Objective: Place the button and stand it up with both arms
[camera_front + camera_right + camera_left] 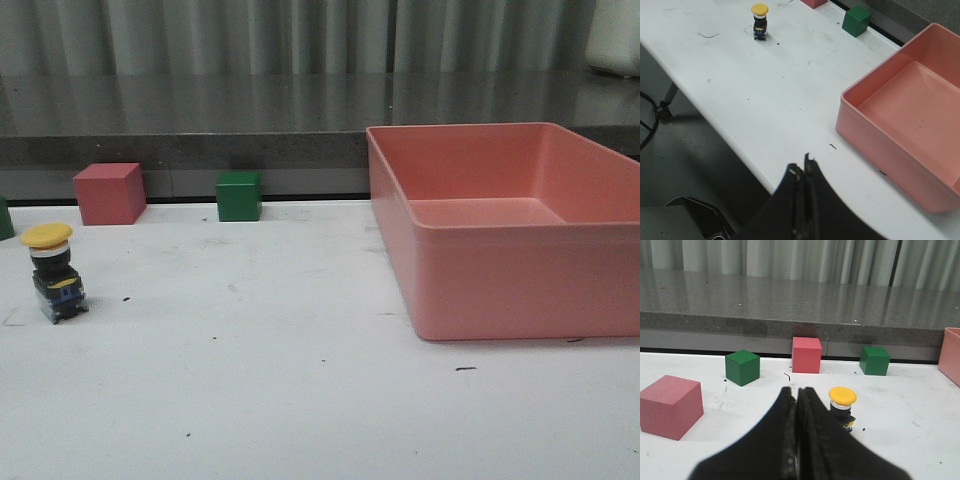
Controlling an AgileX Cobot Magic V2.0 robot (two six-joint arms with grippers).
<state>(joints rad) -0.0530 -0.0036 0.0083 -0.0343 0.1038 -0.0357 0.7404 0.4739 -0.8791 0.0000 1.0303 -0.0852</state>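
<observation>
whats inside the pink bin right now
Nothing shows inside the pink bin: the front view and right wrist view show bare floor and inner walls. In the front view its near wall hides the closest strip of floor. The button stands outside, on the table.

Front camera looks low across the table (300, 400); the left wrist camera, seemingly farther back, does too; the right one looks down from above.

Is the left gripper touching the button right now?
Apart. The left wrist view shows the left gripper shut, with white table visible between its fingertips and the upright button.
</observation>
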